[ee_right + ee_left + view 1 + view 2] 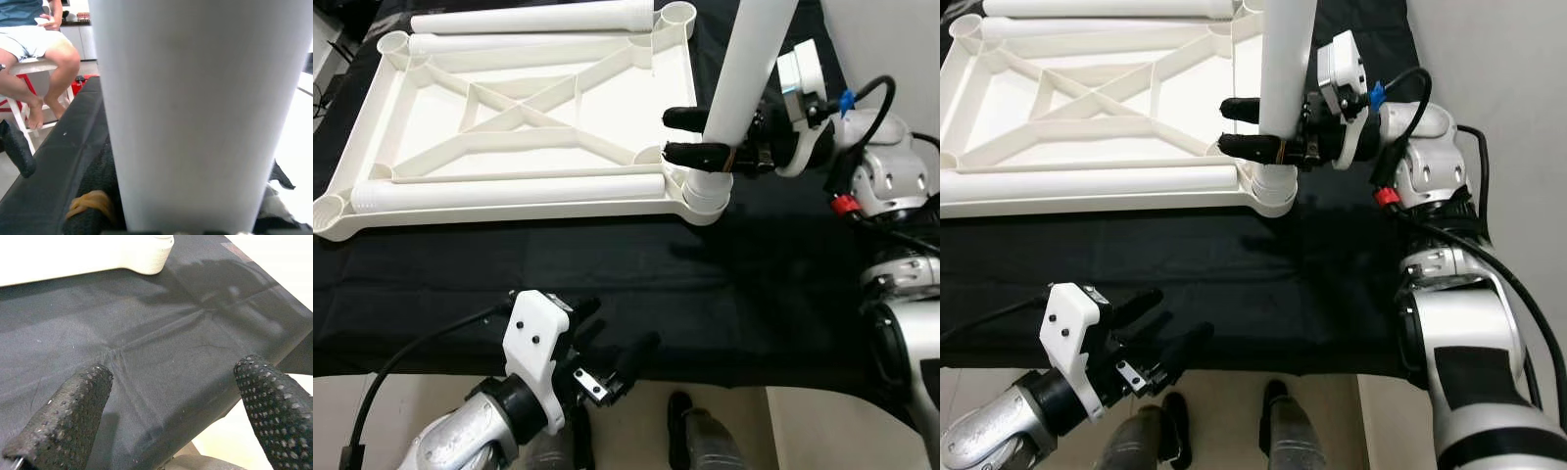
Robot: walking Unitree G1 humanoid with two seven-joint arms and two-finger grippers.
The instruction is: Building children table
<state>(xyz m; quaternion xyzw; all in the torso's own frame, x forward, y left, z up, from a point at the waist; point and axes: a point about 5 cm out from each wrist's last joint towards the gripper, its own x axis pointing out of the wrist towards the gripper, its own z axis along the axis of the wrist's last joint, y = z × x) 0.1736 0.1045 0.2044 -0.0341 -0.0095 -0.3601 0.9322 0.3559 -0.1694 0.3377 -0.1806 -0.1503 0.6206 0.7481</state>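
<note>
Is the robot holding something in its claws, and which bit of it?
The right claw holds a white table leg near its bottom end, just above the corner socket of the tabletop. The left claw is open and holds nothing.

The white plastic table top (524,122) lies upside down on the black cloth (607,284), toward its far left. Three loose white plastic tube legs (509,192) lie on it: one along its near edge, two along its far edge. A fourth white tube leg (744,78) stands upright in the near right corner socket (705,191), and the right gripper (683,135) closes around it from the right. The left gripper (617,338) hovers over the cloth's near edge, fingers apart. Beyond the table, a person (34,39) sits on a stool.
</note>
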